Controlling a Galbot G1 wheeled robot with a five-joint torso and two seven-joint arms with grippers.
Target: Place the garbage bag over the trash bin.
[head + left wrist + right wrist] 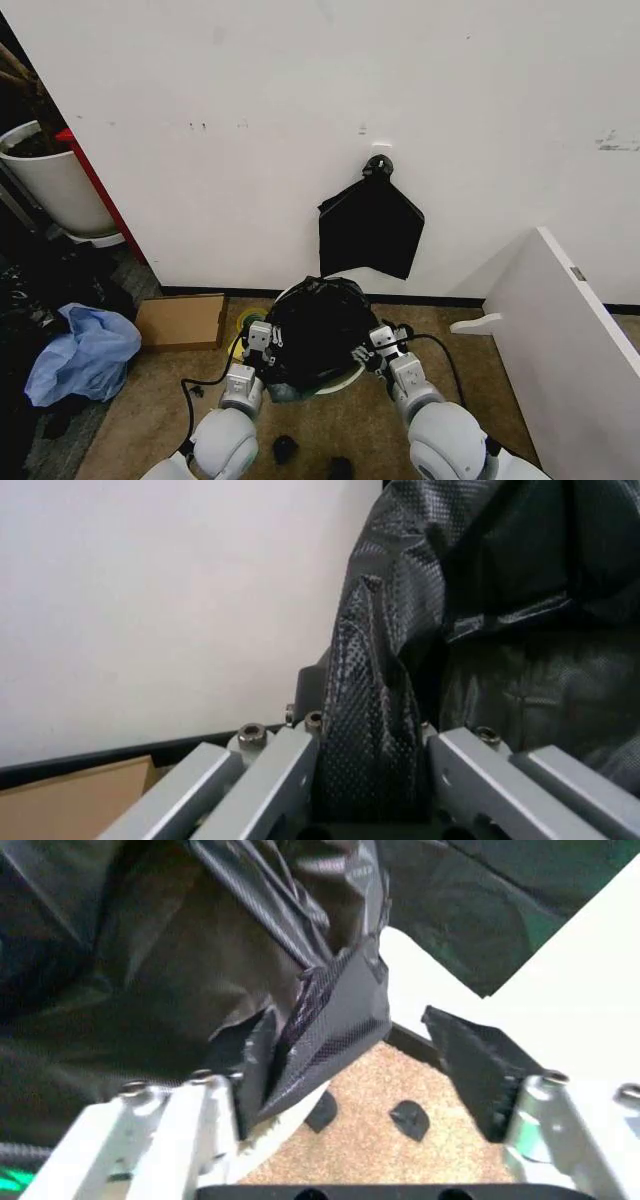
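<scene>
Garbage bag (318,330) is draped over the trash bin (338,381), pinched at 9 o'clock by the left gripper (262,340) to hold it spread, while the right gripper (378,347) at 3 o'clock is spread open beside a fold.

We are in what looks like a bare storage or utility corner of a building: a scuffed plain white wall (300,90) with a dark baseboard, worn brown carpet floor (330,430), a flat brown cardboard box (180,322), a crumpled light blue plastic heap (85,352), and a tall white plant pot with a white rim (55,180).
</scene>
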